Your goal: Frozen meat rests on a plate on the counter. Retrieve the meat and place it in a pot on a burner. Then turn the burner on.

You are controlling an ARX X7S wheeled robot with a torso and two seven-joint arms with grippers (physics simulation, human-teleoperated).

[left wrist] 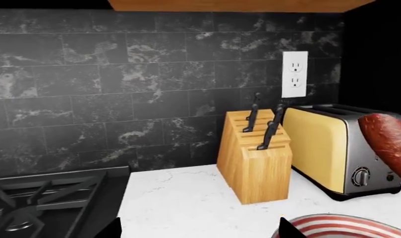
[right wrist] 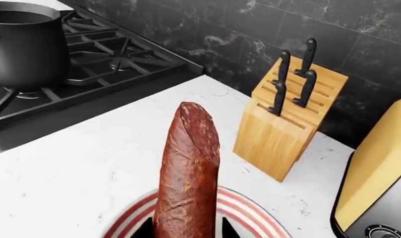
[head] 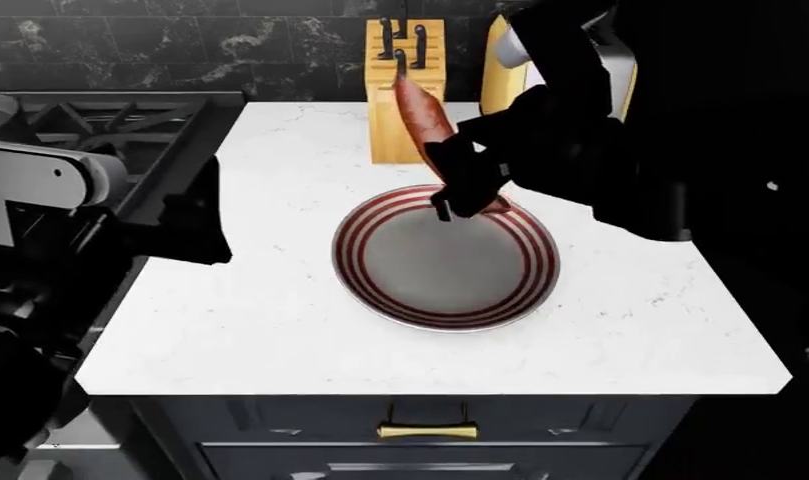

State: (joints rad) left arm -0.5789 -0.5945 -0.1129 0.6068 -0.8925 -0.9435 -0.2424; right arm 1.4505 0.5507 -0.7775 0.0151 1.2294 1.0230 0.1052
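Observation:
The reddish-brown frozen meat (head: 423, 118) is lifted off the plate (head: 377, 275) and stands nearly upright, one end between the fingers of my right gripper (head: 460, 200), which is shut on it. The right wrist view shows the meat (right wrist: 187, 168) rising from between the dark fingertips (right wrist: 144, 229), above the red-ringed plate (right wrist: 257, 220). The grey pot (right wrist: 22, 47) stands on a stove burner at the far left. My left gripper (left wrist: 200, 233) is open and empty, well above the white counter (left wrist: 187, 198) between the stove and the plate (left wrist: 349, 227).
A wooden knife block (head: 401, 95) and a yellow and steel toaster (left wrist: 332, 148) stand at the back of the counter against the dark tiled wall. The black stove grates (left wrist: 41, 203) adjoin the counter's left edge. A bare burner (right wrist: 124, 63) sits beside the pot.

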